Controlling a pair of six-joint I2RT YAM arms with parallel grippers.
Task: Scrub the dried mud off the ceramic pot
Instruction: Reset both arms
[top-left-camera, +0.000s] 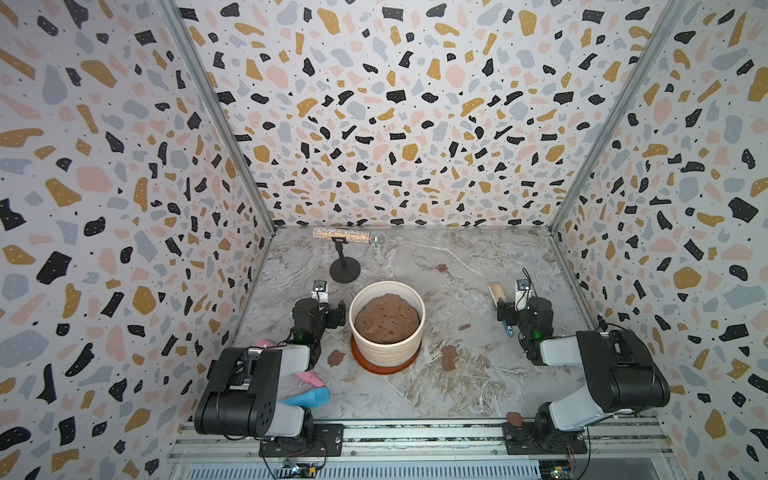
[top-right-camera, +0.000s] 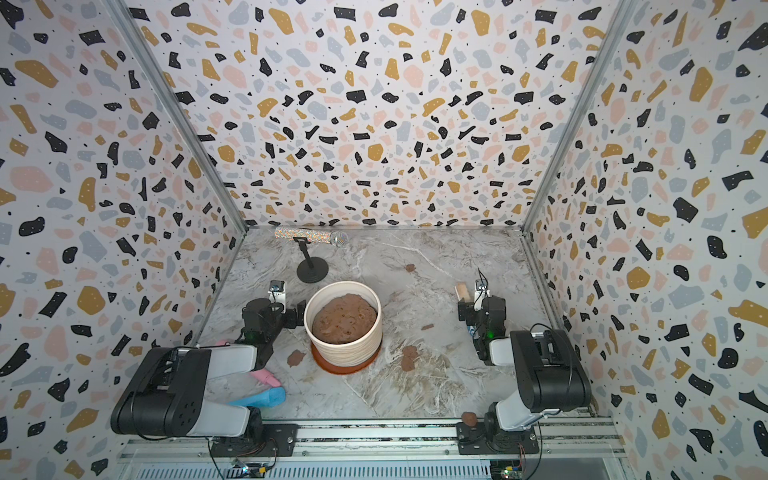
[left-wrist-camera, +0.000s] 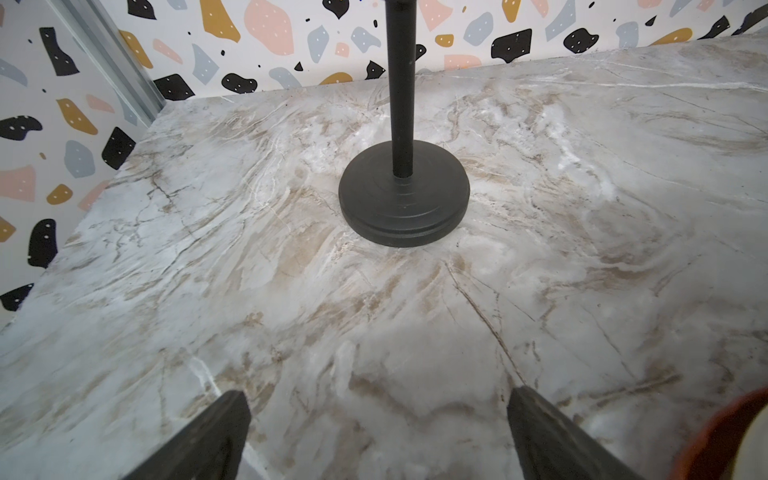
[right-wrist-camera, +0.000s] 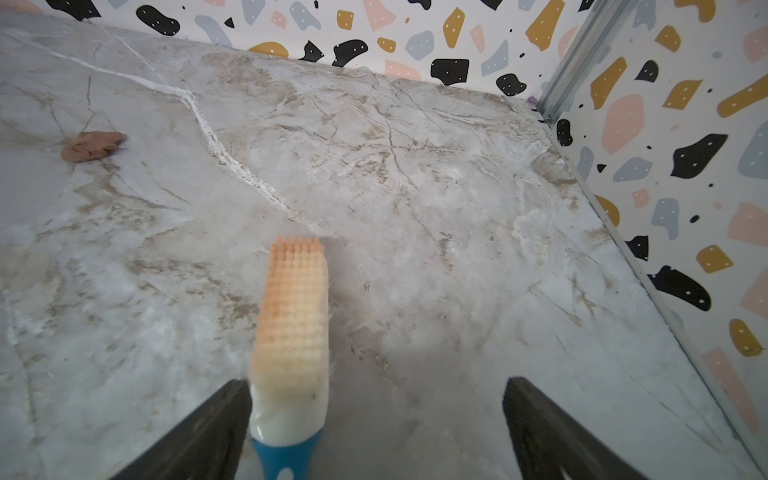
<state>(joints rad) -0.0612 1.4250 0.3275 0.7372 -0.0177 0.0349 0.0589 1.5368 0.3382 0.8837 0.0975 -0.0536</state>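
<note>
The ceramic pot (top-left-camera: 386, 353), cream and ribbed, is seen upright near the middle of the marble table (top-left-camera: 457, 390) in both top views (top-right-camera: 343, 353). It is set on a brown saucer (top-left-camera: 376, 369) and filled with a brown soil mound (top-left-camera: 386, 318). Dried mud (top-left-camera: 449, 357) is noted as flat brown patches on the table: one near the saucer on the right arm's side, another patch (top-left-camera: 336, 357) just beside the saucer on the left arm's side, a small patch (top-left-camera: 441, 268) toward the back wall, and a lump (top-left-camera: 515, 418) at the front edge by the right arm's base. The left gripper (left-wrist-camera: 378, 397) is held just beside the pot, jaws spread wide over bare table, with the saucer's edge caught at the corner of the left wrist view. The right gripper (right-wrist-camera: 378, 386) is spread wide too, placed low over a scrub brush (right-wrist-camera: 293, 324) that is laid bristles-up on the table with its blue handle under the gripper. The brush head is seen right next to one finger (right-wrist-camera: 216, 419); contact cannot be told, and it is not pinched. A glitter microphone (top-left-camera: 349, 237) is carried on a black stand (left-wrist-camera: 403, 199) behind the pot. Pink and blue items (top-left-camera: 307, 397) are partly hidden under the left arm, kind not made out.
</note>
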